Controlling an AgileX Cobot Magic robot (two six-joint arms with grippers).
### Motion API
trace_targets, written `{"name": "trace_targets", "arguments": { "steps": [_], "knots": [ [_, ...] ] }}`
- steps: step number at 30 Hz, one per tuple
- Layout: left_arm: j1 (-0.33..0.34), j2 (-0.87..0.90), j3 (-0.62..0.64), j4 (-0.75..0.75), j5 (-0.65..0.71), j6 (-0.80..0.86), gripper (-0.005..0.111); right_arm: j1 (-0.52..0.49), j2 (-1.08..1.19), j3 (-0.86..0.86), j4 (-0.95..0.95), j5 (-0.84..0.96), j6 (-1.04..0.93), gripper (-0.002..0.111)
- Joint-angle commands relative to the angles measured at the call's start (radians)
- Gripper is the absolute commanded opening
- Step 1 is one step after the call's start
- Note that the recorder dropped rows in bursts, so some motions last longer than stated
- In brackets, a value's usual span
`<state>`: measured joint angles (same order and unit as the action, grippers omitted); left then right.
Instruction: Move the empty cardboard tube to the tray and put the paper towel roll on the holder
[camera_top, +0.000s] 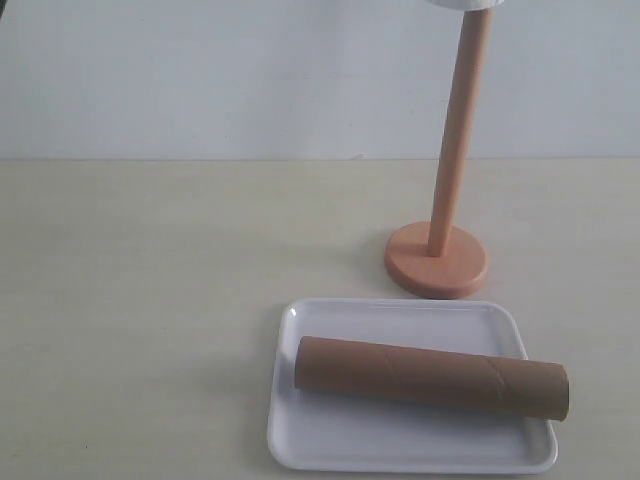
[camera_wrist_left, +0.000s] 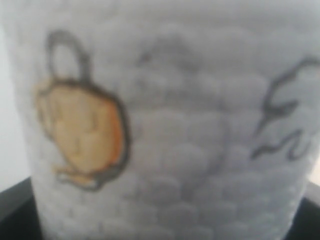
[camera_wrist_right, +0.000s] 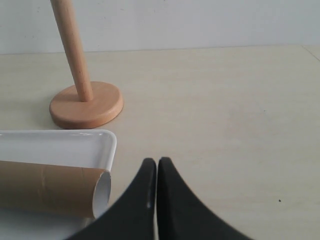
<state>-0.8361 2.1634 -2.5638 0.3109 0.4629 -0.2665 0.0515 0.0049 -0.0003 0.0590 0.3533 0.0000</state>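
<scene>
Nearest: right gripper (camera_wrist_right: 157, 167), clenched on nothing, just beside the tray (camera_top: 300, 445). On the tray, lying flat, cardboard tube (camera_top: 430, 377). Behind, upright on the table (camera_top: 130, 300), holder (camera_top: 437, 262). At top of its pole, paper towel roll (camera_top: 465, 3), grasped by left gripper (camera_wrist_left: 160, 222).

Pale beige table (camera_top: 130, 300), matte top, runs back to plain white wall (camera_top: 200, 70); the two meet in a straight line across bkgd.
</scene>
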Motion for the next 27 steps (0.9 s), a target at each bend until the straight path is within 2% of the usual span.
{"name": "trace_targets", "arguments": {
  "steps": [1,9,17,23,27],
  "knots": [
    [0.004,0.007,-0.013,-0.009,-0.089,-0.004,0.004,-0.003,-0.005,0.000,-0.003,-0.005,0.000,0.000],
    [0.004,0.053,-0.013,-0.009,-0.074,-0.004,0.004,-0.003,-0.005,0.000,-0.003,-0.005,0.000,0.000],
    [0.004,0.069,-0.013,0.048,-0.178,-0.004,0.004,-0.003,-0.005,0.000,-0.003,-0.005,0.000,0.000],
    [0.006,0.071,-0.013,0.070,-0.102,-0.004,0.004,-0.003,-0.005,0.000,-0.003,-0.005,0.000,0.000],
    [0.010,0.075,-0.013,0.070,-0.101,-0.018,0.004,-0.003,-0.005,0.000,-0.003,-0.005,0.000,0.000]
  ]
}}
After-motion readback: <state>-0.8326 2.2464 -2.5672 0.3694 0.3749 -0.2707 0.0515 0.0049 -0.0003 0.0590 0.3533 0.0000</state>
